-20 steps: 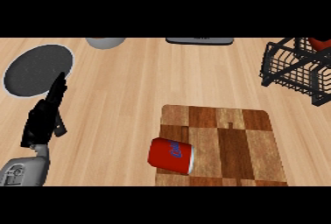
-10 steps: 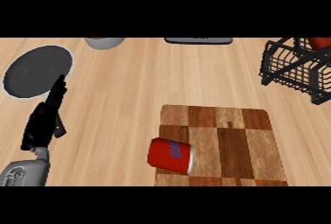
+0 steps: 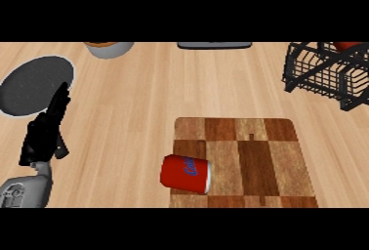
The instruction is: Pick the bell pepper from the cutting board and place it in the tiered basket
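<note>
Red object (image 3: 349,46), possibly bell pepper, partly visible inside tiered basket (image 3: 324,73) at far right; identity uncertain. Cutting board (image 3: 249,161) bears only red can (image 3: 186,174) lying sideways. My left hand (image 3: 45,133) rests straight-fingered, holding nothing; right hand unseen.

Only the left arm shows here: a chunky grey forearm (image 3: 25,190) with a rounded shell and some small dark holes or fasteners on its casing; it narrows to a slim grey wrist; the left hand (image 3: 45,136) is all matte black, long thin fingers.
</note>
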